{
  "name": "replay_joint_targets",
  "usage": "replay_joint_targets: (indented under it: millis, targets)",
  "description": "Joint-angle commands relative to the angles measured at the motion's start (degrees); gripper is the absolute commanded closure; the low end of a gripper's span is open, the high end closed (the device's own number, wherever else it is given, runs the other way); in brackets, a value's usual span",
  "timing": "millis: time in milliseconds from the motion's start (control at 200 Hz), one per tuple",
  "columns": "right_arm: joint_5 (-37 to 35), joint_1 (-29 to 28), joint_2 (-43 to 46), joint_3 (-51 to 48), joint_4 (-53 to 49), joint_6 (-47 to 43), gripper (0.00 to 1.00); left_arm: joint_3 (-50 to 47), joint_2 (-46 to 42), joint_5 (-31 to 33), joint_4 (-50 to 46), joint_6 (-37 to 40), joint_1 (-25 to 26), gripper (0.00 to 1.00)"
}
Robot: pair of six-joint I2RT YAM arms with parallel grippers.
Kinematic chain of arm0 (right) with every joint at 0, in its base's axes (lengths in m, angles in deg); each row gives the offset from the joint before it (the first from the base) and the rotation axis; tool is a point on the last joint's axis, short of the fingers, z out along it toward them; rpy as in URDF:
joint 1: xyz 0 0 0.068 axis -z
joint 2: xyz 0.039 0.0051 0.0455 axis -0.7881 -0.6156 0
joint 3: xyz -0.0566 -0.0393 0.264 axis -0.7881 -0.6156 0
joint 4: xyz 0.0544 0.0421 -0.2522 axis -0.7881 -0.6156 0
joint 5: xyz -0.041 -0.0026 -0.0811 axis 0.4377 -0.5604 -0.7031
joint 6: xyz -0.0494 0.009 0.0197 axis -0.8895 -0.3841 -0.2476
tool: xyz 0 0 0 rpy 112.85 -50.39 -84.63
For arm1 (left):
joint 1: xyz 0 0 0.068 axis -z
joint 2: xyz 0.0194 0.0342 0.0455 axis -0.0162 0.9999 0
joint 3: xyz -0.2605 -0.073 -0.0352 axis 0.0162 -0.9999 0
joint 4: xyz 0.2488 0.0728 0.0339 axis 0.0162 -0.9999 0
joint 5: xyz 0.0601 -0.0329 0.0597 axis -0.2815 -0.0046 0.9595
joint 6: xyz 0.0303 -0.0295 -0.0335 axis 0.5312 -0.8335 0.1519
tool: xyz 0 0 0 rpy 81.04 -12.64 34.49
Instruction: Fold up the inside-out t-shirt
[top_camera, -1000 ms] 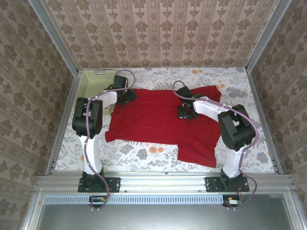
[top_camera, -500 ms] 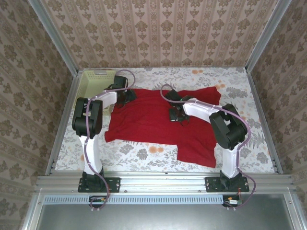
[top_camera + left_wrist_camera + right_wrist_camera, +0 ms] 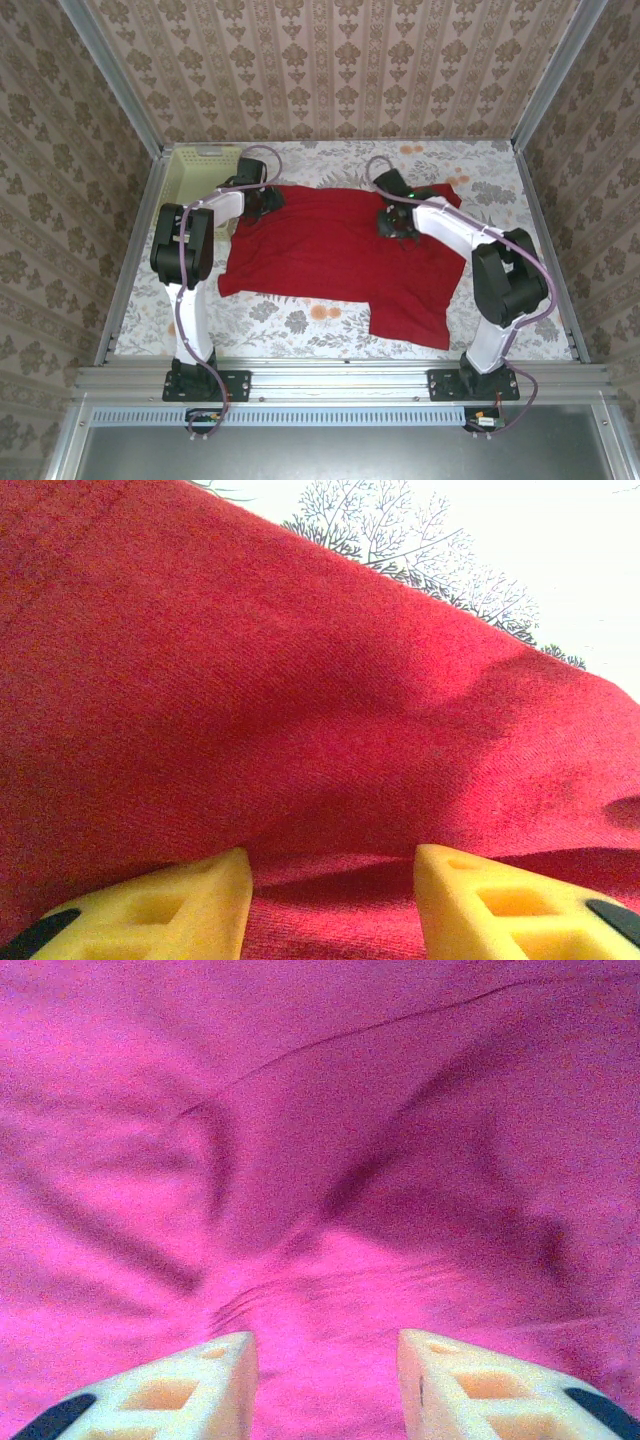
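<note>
Though wrinkled, a soft red t-shirt (image 3: 320,250) (finely woven cloth)

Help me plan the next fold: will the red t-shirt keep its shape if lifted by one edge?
Probably not: the t-shirt lies limp and flat, so a lifted edge would likely sag. It looks thin, so likely light. Its creases suggest a push would bunch it.

The top camera hangs above and behind my bases, looking down over the whole bench (image 3: 560,290). Each wrist camera sits very close over the t-shirt (image 3: 330,250), peering past my left claw (image 3: 332,880) and right claw (image 3: 325,1360). All three views share that red cloth.
</note>
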Motion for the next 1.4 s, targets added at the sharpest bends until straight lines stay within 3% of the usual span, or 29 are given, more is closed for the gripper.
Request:
replay_joint_targets:
  millis: [0,110,310,505,700,780,870,940,1125,1395]
  targets:
    - [-1.49,5.05,-1.02,-1.24,-2.88,-1.58,0.55,-1.2,-1.01,1.05,-4.9,0.41,-0.03,0.52]
    - [1.59,8.26,-1.01,-2.82,-1.01,-2.27,0.54,-1.19,-0.83,1.16,-4.9,0.54,-0.02,0.52]
    - [7.04,8.54,-2.41,-3.93,-0.33,-2.1,0.52,-0.73,-0.35,0.77,-4.9,0.36,0.05,0.52]
    - [10.01,7.29,-0.54,-7.28,0.04,-1.58,0.71,-0.92,-0.45,0.97,-4.99,0.63,-0.04,0.52]
    - [11.01,6.15,0.94,-9.82,-1.6,-1.64,0.76,-0.83,-0.6,0.98,-5.06,0.67,-0.04,0.52]
    - [9.99,6.7,3.66,-10.17,-2.16,-2.25,0.73,-0.94,-0.69,0.98,-5.2,0.76,-0.04,0.52]
    - [9.78,8.97,7.64,-10.15,-1.4,-2.05,0.56,-0.99,-0.85,0.97,-5.31,0.86,-0.04,0.52]
    - [9.93,11.4,8.46,-9.19,-0.28,-0.98,0.51,-1.01,-0.89,0.98,-5.23,0.8,-0.04,0.52]
    - [5.85,14.63,-2.19,2.46,-2.73,0.83,0.51,-1.09,-0.65,0.8,-4.99,0.45,0.4,0.52]
    - [8.3,19.35,-20.0,19.04,-7.23,2.46,0.54,-2.74,-0.95,1.07,-4.62,0.27,1.01,0.52]
